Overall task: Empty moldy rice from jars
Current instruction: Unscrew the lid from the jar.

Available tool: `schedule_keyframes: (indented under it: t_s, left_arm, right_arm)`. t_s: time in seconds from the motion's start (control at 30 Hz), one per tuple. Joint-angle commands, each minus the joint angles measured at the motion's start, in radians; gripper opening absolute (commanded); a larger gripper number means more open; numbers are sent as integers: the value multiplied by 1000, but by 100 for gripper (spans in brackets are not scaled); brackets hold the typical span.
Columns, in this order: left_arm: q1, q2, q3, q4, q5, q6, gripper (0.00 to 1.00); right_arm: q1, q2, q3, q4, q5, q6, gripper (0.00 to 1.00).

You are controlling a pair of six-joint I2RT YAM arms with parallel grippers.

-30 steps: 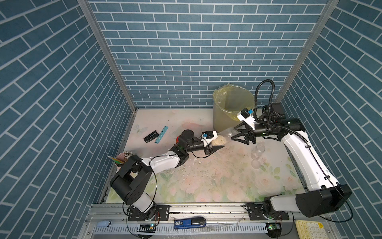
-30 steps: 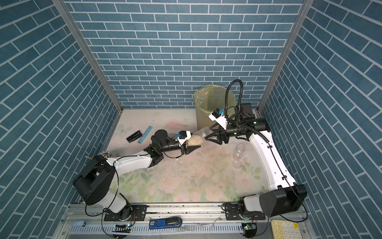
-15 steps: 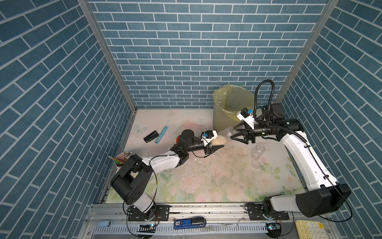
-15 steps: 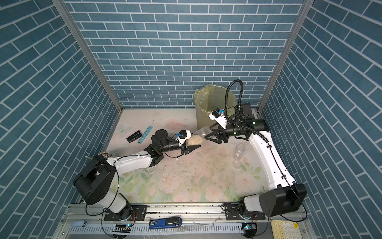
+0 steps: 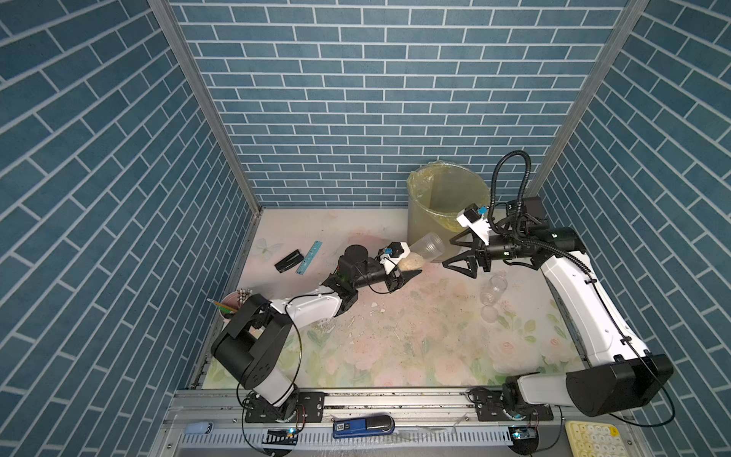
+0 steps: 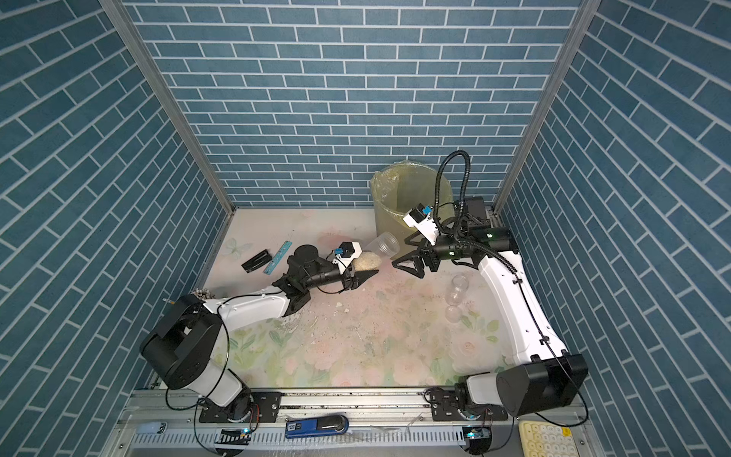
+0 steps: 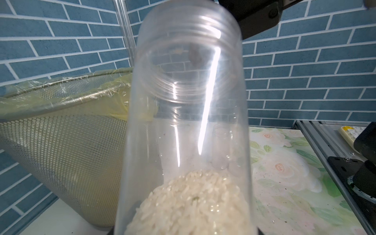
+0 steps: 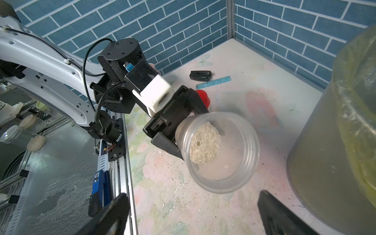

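Gripping jar (image 5: 429, 246) by base, left gripper (image 5: 405, 269) clamps it tilted, mouth toward 2 o'clock; moldy rice (image 5: 412, 260) clumped at bottom. Jaws of right gripper (image 5: 447, 253) spread wide, off jar. Risk: tipping short of bin (image 5: 421, 225) at 1 o'clock spills rice onto mat (image 5: 415, 336).

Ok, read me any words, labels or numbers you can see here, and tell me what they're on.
No text can be read in any view.
Blue device on the front rail: white label, too small to read.
Blue ruler: markings too small.
Keypad: keys blurred.
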Motion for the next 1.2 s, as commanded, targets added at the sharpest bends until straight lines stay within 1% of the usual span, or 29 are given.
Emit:
schedule_keyframes:
  t_s: [0.0,0.03,0.13,0.23,0.33,0.43,0.5,0.57,0.63,0.7,0.8,0.93,1.17]
  left_arm:
    - [1,-1,4,29,-7,-9,5]
    - [1,-3,1,31,-11,-7,5]
    - [0,-11,-4,28,-20,0,5]
    - [0,-21,-3,11,-27,11,6]
    - [-1,-31,-6,-4,-38,27,6]
    - [-7,-39,-10,-11,-64,49,9]
    - [-10,-37,-6,-19,-73,62,11]
    - [-14,-36,-3,-31,-79,77,11]
    - [-19,-36,3,-45,-82,87,11]
    - [-24,-36,4,-43,-87,93,11]
    - [-25,-36,-2,-36,-91,95,11]
    - [-25,-37,-11,-31,-96,95,11]
    - [-25,-36,-15,-32,-99,100,11]
  right_arm:
    - [-2,-35,-17,12,4,7,99]
    - [-2,-43,-23,28,9,24,99]
    - [-3,-65,-25,73,68,139,99]
    - [-3,-70,5,66,95,307,99]
    - [-2,-57,45,68,155,543,99]
    - [14,-79,-4,171,199,853,99]
    - [49,-119,-66,231,327,1059,99]
    - [83,-122,-75,195,413,1202,99]
    - [139,-128,-93,202,488,1303,99]
    - [172,-127,-121,248,508,1400,99]
    - [192,-105,-121,276,538,1463,99]
    - [196,-59,-72,252,550,1469,99]
    - [204,-9,-35,276,515,1475,99]
